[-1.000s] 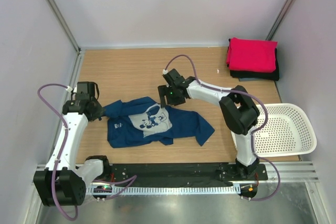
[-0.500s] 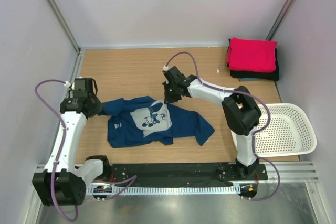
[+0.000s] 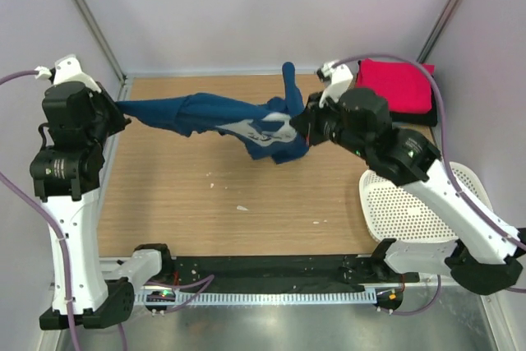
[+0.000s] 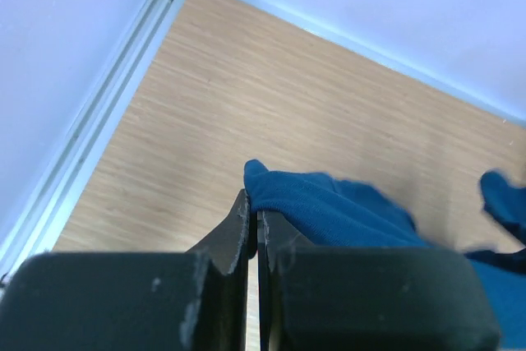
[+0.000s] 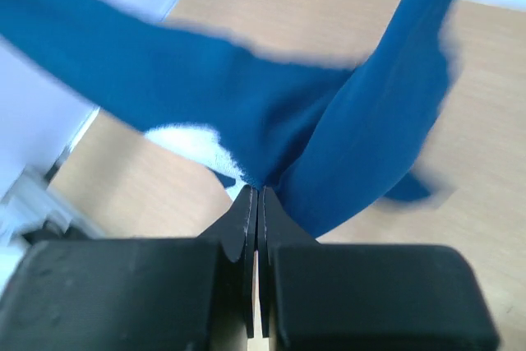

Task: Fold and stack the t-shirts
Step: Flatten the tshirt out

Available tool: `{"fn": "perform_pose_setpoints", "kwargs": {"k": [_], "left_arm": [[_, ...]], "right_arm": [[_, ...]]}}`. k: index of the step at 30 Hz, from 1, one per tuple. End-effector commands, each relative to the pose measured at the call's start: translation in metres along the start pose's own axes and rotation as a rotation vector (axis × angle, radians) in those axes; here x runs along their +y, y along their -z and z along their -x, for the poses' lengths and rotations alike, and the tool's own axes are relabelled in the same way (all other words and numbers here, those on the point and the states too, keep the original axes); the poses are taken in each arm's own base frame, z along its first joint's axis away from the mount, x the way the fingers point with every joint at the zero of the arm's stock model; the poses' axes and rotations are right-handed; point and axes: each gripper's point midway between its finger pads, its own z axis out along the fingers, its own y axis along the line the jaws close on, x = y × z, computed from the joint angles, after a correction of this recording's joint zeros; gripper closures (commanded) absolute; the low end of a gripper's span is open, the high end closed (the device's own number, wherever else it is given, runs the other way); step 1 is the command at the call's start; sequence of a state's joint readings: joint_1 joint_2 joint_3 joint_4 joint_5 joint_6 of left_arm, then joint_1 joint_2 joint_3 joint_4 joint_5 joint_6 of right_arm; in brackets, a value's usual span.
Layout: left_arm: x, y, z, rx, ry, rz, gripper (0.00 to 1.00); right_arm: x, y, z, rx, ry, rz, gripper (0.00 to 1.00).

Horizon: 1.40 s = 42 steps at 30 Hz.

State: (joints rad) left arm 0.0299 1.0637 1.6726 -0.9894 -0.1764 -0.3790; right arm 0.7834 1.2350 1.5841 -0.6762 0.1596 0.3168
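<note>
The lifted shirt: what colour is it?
Navy blue t-shirt with a pale print, clearest in the top view.

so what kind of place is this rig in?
Probably a lab test cell: a wooden table boxed in by plain pale panels, two robot arms bolted along its near edge, a navy t-shirt held up between them, folded tees stacked in the corner.
</note>
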Motion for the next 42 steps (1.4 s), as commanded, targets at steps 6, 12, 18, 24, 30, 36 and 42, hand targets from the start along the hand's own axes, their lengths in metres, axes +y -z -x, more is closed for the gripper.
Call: {"fn": "perform_pose_setpoints", "kwargs": {"k": [6,12,18,24,30,36,42], "left_arm": [[0.034,-0.023,-0.09,0.302,-0.075,0.134,1.0],[0.037,-0.035,-0.145,0.409,-0.031,0.117,1.0],[0.027,-0.041,-0.195,0.532,0.092,0.071,1.0],[0.048,-0.047,-0.21,0.523,0.101,0.183,1.0],[0.052,-0.049,-0.22,0.537,0.097,0.195,1.0],[0.051,-0.05,-0.224,0.54,0.099,0.186,1.0],[0.05,-0.054,-0.23,0.556,0.106,0.181,1.0]], "right_arm": [[-0.022,0.024,-0.294,0.762,0.012,-0.067,0.98],[-0.044,0.005,-0.298,0.75,0.116,-0.186,0.34],[-0.045,-0.048,-0.214,0.619,0.071,-0.227,0.28],[-0.029,-0.129,-0.178,0.482,0.0,-0.177,0.29],[-0.077,-0.208,-0.199,0.49,-0.025,-0.271,0.35],[-0.096,-0.241,-0.2,0.486,0.022,-0.236,0.38],[-0.095,-0.254,-0.203,0.479,0.041,-0.208,0.4]]}}
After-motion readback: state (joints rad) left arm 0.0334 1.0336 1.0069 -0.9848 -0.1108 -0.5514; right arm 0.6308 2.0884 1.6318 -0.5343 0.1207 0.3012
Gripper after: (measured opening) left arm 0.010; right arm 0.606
